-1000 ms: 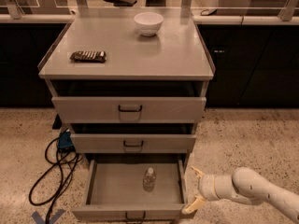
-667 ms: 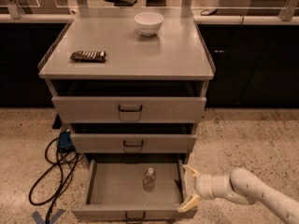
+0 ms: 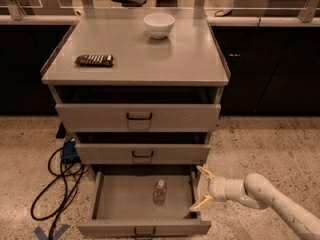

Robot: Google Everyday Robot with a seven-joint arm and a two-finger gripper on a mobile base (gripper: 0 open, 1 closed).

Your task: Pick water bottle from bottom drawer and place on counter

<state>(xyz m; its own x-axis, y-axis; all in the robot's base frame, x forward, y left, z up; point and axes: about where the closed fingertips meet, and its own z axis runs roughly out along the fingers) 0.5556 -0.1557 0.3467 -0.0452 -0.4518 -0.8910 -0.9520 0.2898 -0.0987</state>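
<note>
The water bottle (image 3: 159,192), small and clear with a white cap, stands upright in the pulled-out bottom drawer (image 3: 115,206), right of its middle. My gripper (image 3: 202,189) is open and empty at the drawer's right rim, fingers pointing left, about a bottle's length to the right of the bottle. The white arm comes in from the lower right. The counter (image 3: 190,54) is the grey top of the cabinet, above the three drawers.
A white bowl (image 3: 159,24) stands at the counter's back centre. A dark flat packet (image 3: 94,60) lies at its left. The two upper drawers (image 3: 138,117) are slightly open. Black cables and a blue box (image 3: 68,151) lie on the floor at left.
My gripper has moved left and a little down, from beside the drawer's right wall to its right rim. The bottle has not moved.
</note>
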